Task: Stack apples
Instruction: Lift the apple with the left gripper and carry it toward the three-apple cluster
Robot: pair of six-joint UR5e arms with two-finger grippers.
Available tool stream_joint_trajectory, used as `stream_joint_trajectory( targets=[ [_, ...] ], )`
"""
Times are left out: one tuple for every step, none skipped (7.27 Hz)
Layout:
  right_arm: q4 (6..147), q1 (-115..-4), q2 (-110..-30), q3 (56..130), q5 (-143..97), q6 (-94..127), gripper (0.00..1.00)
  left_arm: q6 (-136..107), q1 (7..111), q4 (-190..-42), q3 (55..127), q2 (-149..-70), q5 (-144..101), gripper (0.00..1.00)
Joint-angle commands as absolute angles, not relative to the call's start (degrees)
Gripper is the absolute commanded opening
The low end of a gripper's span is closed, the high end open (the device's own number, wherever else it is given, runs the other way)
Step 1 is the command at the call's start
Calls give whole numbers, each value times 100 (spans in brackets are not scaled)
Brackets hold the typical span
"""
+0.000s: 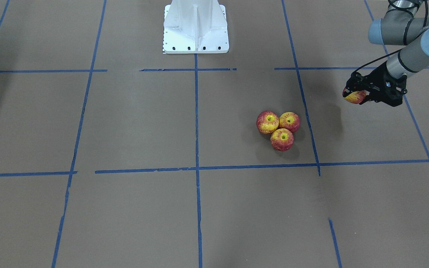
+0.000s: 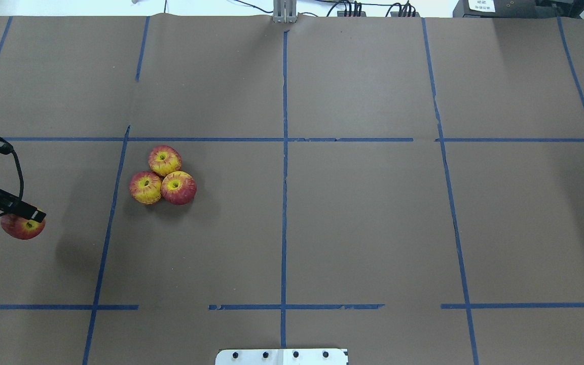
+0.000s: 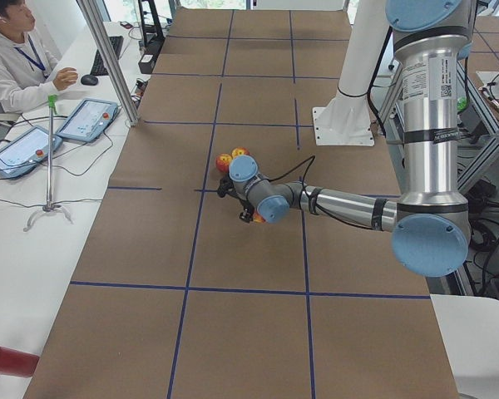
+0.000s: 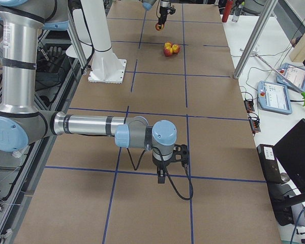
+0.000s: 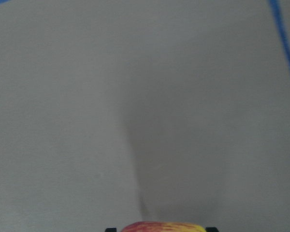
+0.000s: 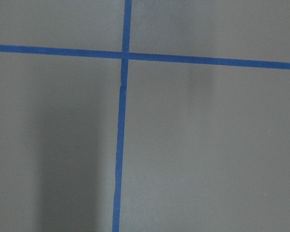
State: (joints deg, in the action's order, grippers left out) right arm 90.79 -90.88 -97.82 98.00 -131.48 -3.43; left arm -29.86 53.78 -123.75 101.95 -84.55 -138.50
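Note:
Three apples, red streaked with yellow, sit touching in a tight cluster on the brown table, stems up: one (image 1: 267, 122), one (image 1: 289, 121) and one (image 1: 282, 139). The overhead view shows the same cluster (image 2: 165, 160). My left gripper (image 1: 354, 96) is shut on a fourth apple (image 2: 22, 226) and holds it above the table, off to the cluster's side, its shadow on the paper below. The top of that apple (image 5: 159, 227) shows at the bottom edge of the left wrist view. My right gripper (image 4: 165, 170) hangs over the table far from the apples; it is open.
The white robot base (image 1: 196, 26) stands at the table's edge. Blue tape lines (image 2: 284, 152) grid the brown paper. Beside the table are a seated operator (image 3: 17, 58), tablets (image 3: 87, 120) and a metal post (image 3: 108, 58).

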Motion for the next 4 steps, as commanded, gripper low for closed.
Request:
stream_joint_trajectory(
  targets=[
    [9079,-9088,-9782,9800,-13148,-343,100,-3766,5353,-12410,10310,-9022,-14562,0],
    [9079,-9088,-9782,9800,-13148,-343,100,-4649,5344,-12410,10292,-9618,-14555,0],
    [9079,-9088,-9782,9800,-13148,-343,100,-5459,5335,-12393,10040,-10329,-14485,0],
    [9079,-9088,-9782,9800,-13148,-343,100,-5693,5318,-12375,9828,-10710,-14415,0]
  ],
)
